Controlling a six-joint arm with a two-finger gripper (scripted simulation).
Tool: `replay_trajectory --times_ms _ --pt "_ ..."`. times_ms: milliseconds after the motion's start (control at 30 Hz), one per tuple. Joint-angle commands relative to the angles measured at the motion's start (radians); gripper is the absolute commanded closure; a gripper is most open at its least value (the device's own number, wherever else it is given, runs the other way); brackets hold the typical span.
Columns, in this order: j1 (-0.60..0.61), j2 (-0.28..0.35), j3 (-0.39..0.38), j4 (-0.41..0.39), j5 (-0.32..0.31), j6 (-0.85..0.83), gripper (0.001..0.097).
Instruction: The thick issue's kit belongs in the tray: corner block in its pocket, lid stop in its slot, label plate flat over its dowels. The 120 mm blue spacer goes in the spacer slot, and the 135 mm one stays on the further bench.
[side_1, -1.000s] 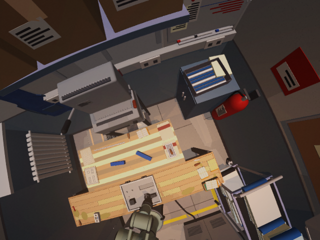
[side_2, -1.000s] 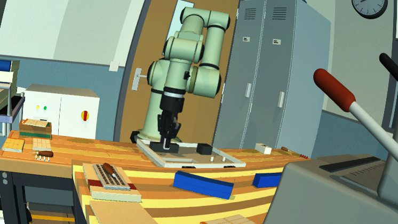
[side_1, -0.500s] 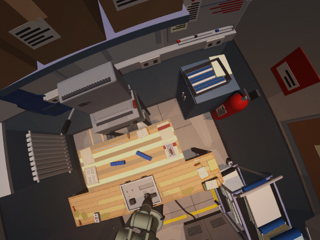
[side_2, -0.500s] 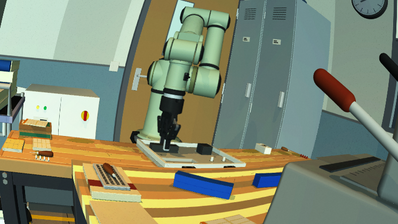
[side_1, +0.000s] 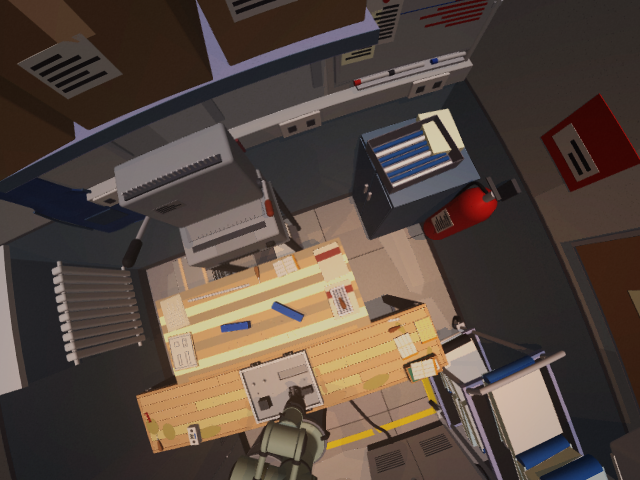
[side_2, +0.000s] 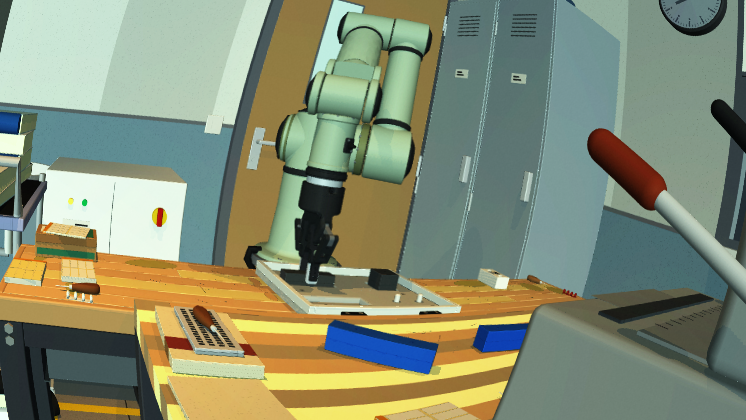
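The grey, white-rimmed tray sits on the near bench in front of my arm. A black corner block stands in its pocket. My gripper is down inside the tray and I have a flat dark lid stop in my grasp there. Two small dowels stand bare near the tray's front. On the further striped bench lie two blue spacers, a longer one and a shorter one.
A grey binding machine with a red-knobbed lever stands at the further bench's end. Paper stacks, a comb strip and an awl lie on the benches. Lockers stand behind the arm.
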Motion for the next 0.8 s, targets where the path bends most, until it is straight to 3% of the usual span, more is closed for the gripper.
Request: replay_trajectory --times_ms 0,300,767 --pt "0.0 0.0 -0.001 0.0 0.0 0.0 0.0901" --pt "0.0 0.0 0.0 0.0 0.0 0.0 0.0896" --pt "0.0 0.0 0.0 0.0 0.0 0.0 0.0616"
